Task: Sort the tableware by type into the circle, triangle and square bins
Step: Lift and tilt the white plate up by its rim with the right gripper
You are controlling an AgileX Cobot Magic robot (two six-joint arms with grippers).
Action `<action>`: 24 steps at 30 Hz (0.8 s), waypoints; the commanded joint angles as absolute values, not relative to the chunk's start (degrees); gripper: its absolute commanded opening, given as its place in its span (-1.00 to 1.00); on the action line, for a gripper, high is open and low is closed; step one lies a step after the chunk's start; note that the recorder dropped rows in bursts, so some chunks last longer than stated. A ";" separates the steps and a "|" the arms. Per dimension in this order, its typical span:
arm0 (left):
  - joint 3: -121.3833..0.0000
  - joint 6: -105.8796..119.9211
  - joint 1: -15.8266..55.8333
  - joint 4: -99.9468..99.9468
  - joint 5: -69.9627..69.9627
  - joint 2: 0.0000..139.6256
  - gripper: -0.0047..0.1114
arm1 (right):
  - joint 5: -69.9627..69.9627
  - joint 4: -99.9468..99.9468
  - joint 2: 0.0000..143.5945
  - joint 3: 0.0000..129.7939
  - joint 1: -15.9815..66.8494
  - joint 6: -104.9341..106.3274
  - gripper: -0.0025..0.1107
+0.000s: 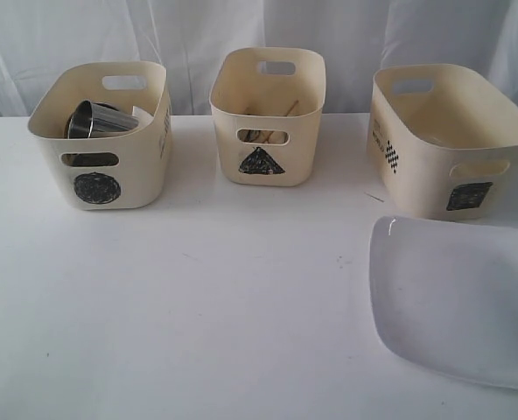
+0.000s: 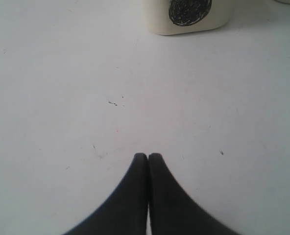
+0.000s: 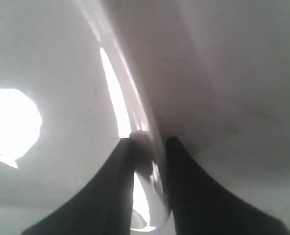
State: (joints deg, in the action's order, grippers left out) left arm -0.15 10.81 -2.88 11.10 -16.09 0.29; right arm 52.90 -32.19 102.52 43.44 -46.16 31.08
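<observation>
A white plate point(image 1: 456, 297) lies at the front right of the table, just before the square bin point(image 1: 447, 140). In the right wrist view my right gripper point(image 3: 150, 142) straddles the plate's rim point(image 3: 135, 112), one finger on each side, closing on it. The gripper itself does not show in the exterior view. The circle bin point(image 1: 101, 140) at the left holds a steel mug point(image 1: 97, 121). In the middle, the triangle bin point(image 1: 266, 118) holds thin wooden chopsticks point(image 1: 290, 108). My left gripper point(image 2: 148, 156) is shut and empty over bare table, some way from the circle bin point(image 2: 189, 14).
All three bins stand in a row along the back of the white table point(image 1: 224, 306), with a white curtain behind them. The table top has a few small dark specks point(image 2: 113, 103).
</observation>
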 commanded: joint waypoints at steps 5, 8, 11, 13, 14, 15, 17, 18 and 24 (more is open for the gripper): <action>0.00 10.40 -2.69 11.73 -16.02 0.07 -0.92 | 62.04 -31.31 96.11 42.62 -45.75 31.75 -0.96; 0.00 10.40 -2.69 11.73 -16.02 0.07 -0.92 | 62.97 -34.02 91.61 42.62 -45.75 33.34 -0.96; 0.00 10.40 -2.69 11.73 -16.02 0.07 -0.92 | 63.60 -35.51 87.93 42.62 -44.86 33.58 -0.96; 0.00 10.40 -2.69 11.73 -16.02 0.07 -0.92 | 64.01 -35.41 86.02 42.62 -43.01 33.69 -0.96; 0.00 10.40 -2.69 11.73 -16.02 0.07 -0.92 | 64.01 -35.41 85.21 42.62 -41.81 33.69 -0.96; 0.00 10.40 -2.69 11.73 -16.02 0.07 -0.92 | 64.11 -35.41 84.65 42.62 -40.80 34.02 -0.96; 0.00 10.40 -2.69 11.73 -16.02 0.07 -0.92 | 64.12 -35.41 83.56 42.62 -38.37 34.42 -0.96; 0.00 10.40 -2.69 11.73 -16.02 0.07 -0.92 | 64.12 -35.41 83.38 42.62 -37.51 34.55 -0.96; 0.00 10.40 -2.69 11.73 -16.02 0.07 -0.92 | 63.72 -36.53 83.28 42.62 -34.45 34.88 -0.96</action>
